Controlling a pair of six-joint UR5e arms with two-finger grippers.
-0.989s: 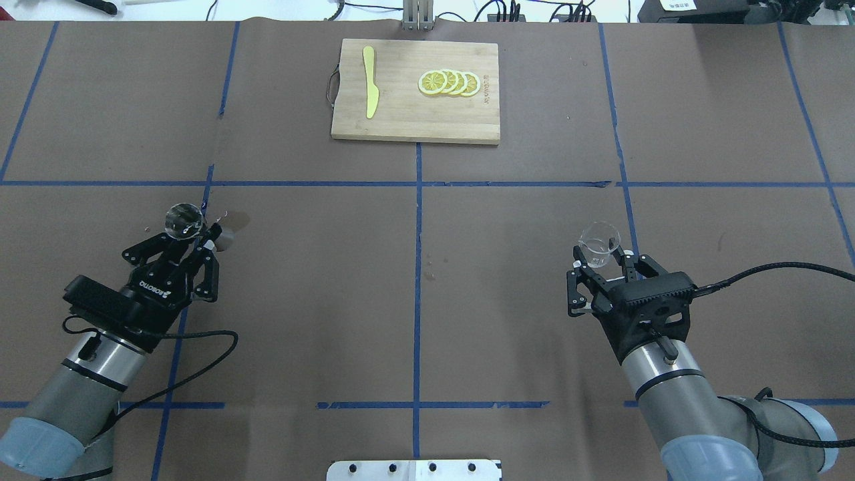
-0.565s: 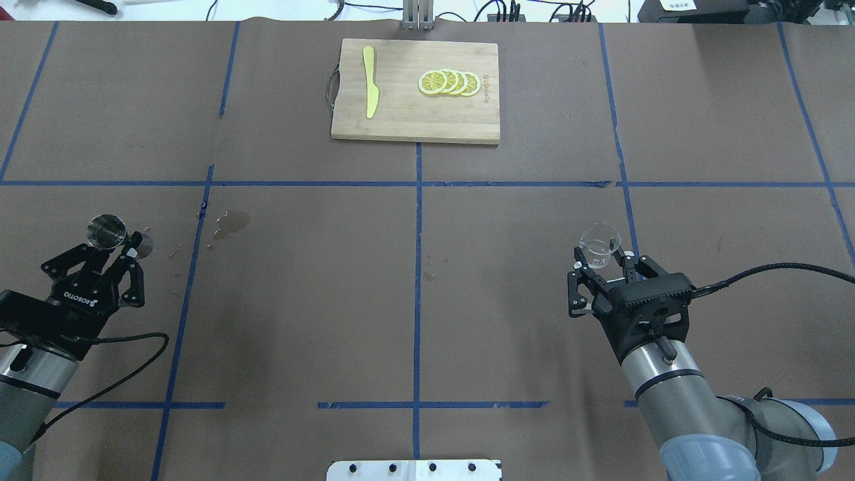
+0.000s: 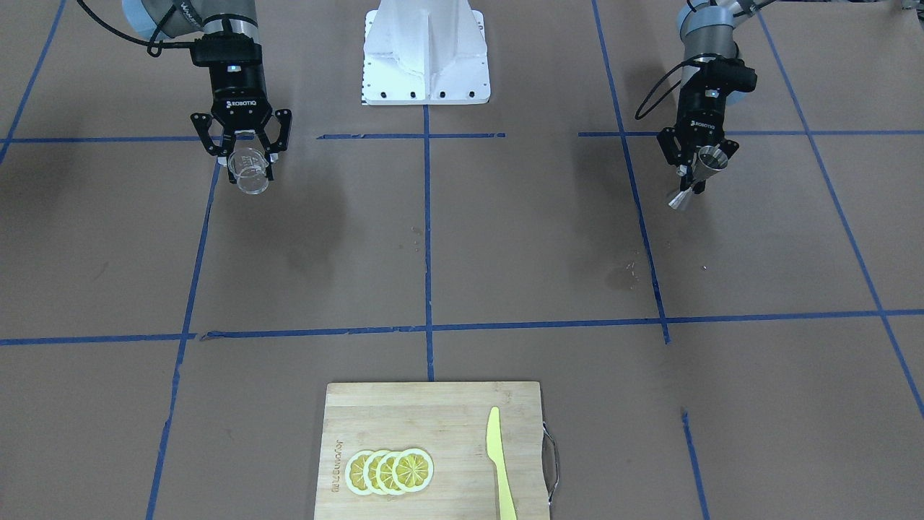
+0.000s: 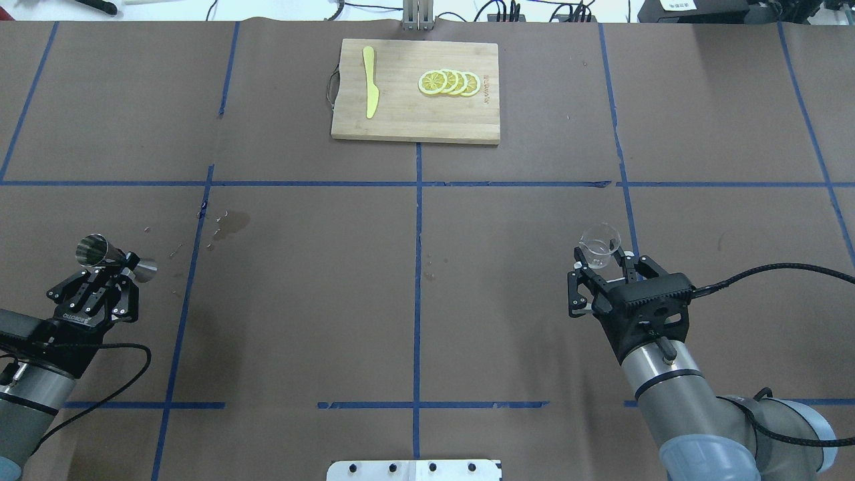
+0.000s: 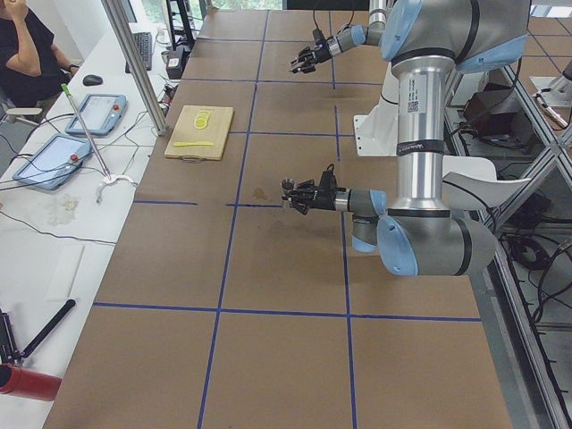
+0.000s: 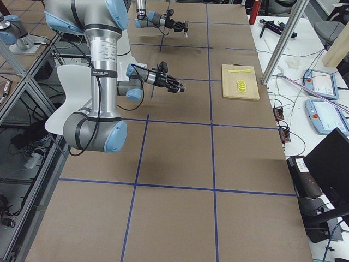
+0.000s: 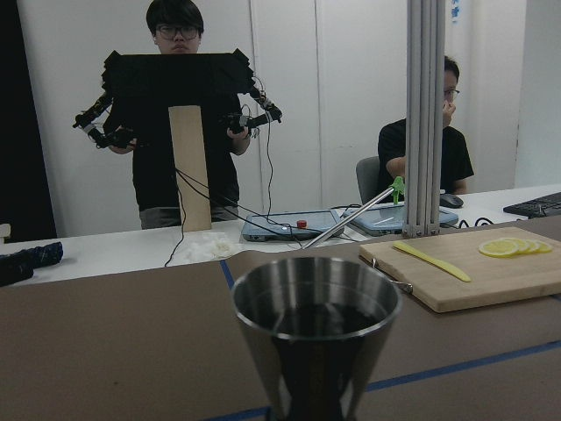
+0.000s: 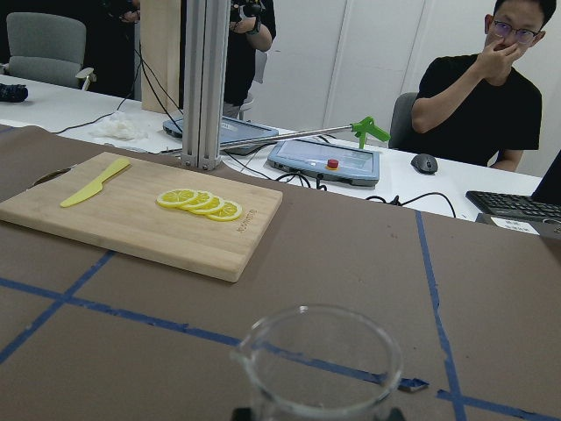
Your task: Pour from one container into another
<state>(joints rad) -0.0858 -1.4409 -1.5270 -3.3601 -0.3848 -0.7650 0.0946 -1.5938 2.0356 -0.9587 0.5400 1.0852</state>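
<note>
The left wrist view looks into the jigger [image 7: 316, 329], showing a dark inside. The overhead view shows the left end effector [image 4: 119, 264] clamped on its waist, arm reaching forward near the worktop's [image 4: 300, 300] left edge. The right end effector [image 4: 603, 260] grips the glass measuring cup [image 4: 600, 242] upright, raised off the surface. "ROBOTIQ" reads on both end effectors.

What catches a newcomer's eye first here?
The left gripper holds a steel jigger on the left; the right gripper holds a clear glass cup on the right. A wet stain marks the brown paper near the jigger, and a cutting board with lemon slices sits at the far side.
</note>
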